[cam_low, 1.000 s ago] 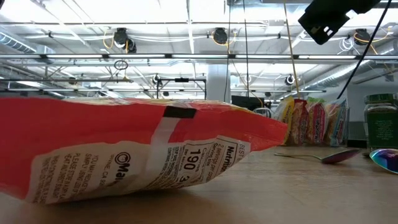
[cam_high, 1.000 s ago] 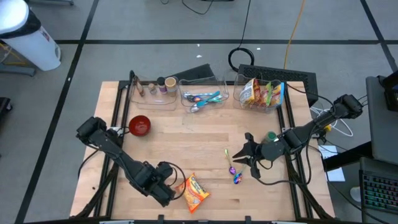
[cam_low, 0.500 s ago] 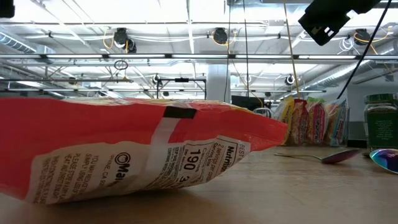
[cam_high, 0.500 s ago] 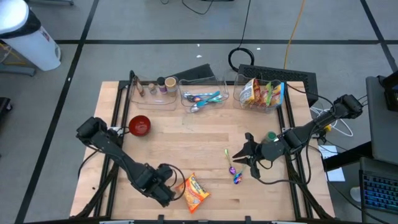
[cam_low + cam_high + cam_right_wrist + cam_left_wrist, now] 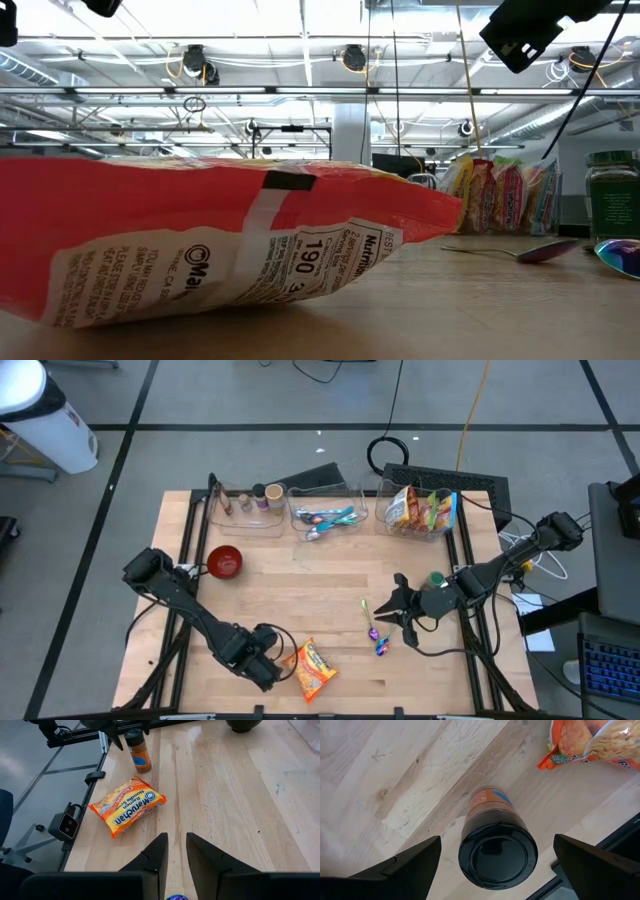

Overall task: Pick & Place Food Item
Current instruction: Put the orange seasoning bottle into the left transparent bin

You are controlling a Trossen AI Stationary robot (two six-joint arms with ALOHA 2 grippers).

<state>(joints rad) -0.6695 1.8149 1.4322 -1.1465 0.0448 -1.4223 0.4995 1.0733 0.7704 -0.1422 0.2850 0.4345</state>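
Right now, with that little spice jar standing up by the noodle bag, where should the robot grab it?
Grab the jar around its round sides, just under the black lid, coming straight down from above. It stands upright, and the left hand already hangs over it, open, a finger on each side. The noodle bag lies apart from it, so there looks to be room to close.

bright overhead ceiling lights (image 5: pixel 345 57), soft shadows, near packet (image 5: pixel 200 240) blurred.
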